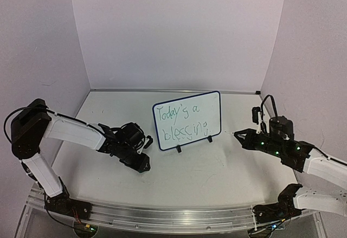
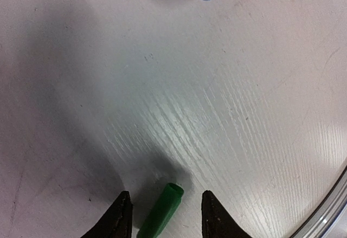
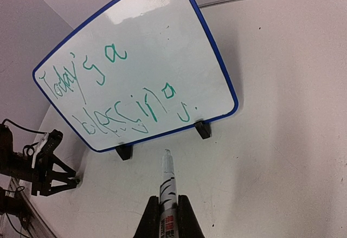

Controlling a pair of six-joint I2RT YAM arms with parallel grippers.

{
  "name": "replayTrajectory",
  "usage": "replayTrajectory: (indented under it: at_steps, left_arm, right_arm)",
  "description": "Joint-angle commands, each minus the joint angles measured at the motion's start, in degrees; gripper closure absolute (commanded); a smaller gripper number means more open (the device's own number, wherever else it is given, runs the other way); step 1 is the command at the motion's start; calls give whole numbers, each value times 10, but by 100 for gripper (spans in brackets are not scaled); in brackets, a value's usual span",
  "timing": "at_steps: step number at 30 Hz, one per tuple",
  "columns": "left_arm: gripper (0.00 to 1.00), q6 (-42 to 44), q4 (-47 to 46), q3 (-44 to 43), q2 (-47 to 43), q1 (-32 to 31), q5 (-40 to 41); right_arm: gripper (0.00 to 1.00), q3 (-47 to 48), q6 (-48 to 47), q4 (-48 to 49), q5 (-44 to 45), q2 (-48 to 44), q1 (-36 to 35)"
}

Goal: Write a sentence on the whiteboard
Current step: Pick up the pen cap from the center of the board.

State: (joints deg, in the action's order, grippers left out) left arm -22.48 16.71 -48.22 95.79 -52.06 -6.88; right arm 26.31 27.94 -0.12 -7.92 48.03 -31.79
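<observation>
- Right tool [image 3: 169,203] pressed together on a marker [image 3: 167,175], its tip aimed at the whiteboard [image 3: 162,26] and stopping just short of it.
- Whiteboard stands upright mid-bench [image 3: 282,140], with the sentence [image 3: 142,109] in green across it.
- Left tool [image 2: 166,194] spread, with a green cap [image 2: 162,211] between its jaws, clear of both.

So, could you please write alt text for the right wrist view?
The right end effector grips a marker, its tip pointing toward the whiteboard, which carries the sentence "Today's a blessing" in green.
</observation>
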Motion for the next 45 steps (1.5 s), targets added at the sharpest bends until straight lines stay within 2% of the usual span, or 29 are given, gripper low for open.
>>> replayTrajectory:
  at_steps: [1, 15, 29, 33, 38, 45]
  left_arm:
    - [61, -6, 47, 16, -13, -15, 6]
    - [68, -24, 82, 29, -30, -35, 36]
    - [99, -23, 93, 19, -3, -44, 41]
    - [100, -26, 91, 26, -17, -46, 43]
    - [100, 0, 48, 43, -65, -58, 12]
    - [100, 82, -13, 34, -134, -92, -50]
  right_arm:
    - [100, -2, -2, 5, 8, -2, 1]
    - [100, -5, 0, 5, 11, -5, 1]
    - [100, -4, 0, 3, 8, -11, 1]
    - [100, 7, -3, -17, -2, -12, 1]
    - [100, 47, -29, -63, -96, -7, 1]
    - [100, 129, -53, -143, -298, 73, 1]
